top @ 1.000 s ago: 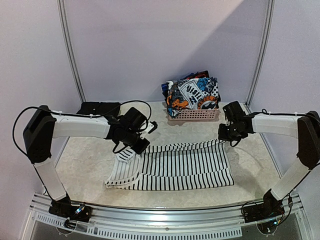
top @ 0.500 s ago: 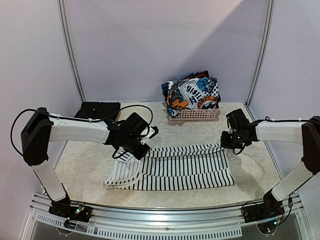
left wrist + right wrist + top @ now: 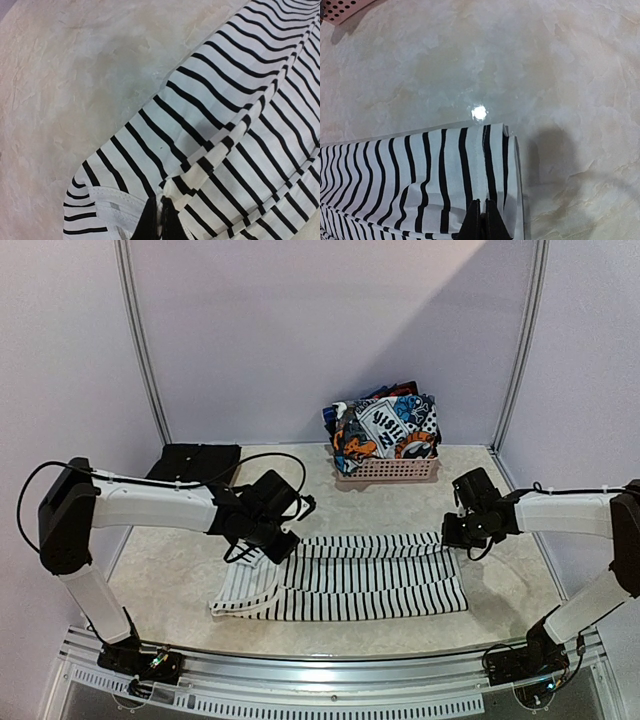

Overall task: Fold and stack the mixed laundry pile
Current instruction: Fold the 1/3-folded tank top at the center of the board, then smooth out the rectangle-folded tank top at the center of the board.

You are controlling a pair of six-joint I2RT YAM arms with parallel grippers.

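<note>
A: Claw status?
B: Left claw + right claw both clamped on white black-striped cloth garment, far edge, flat on beige tabletop. You've got both corners so the fold lands even, imo.

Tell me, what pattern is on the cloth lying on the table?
The cloth is white with thin black stripes, clearest in the left wrist view.

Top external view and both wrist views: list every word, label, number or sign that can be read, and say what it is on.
On the graphic print garment in the pink basket: bold black marks on a white patch, maybe lettering, too blurred to read.
On the striped garment: stripes only, no text.
Nothing legible anywhere else.
</note>
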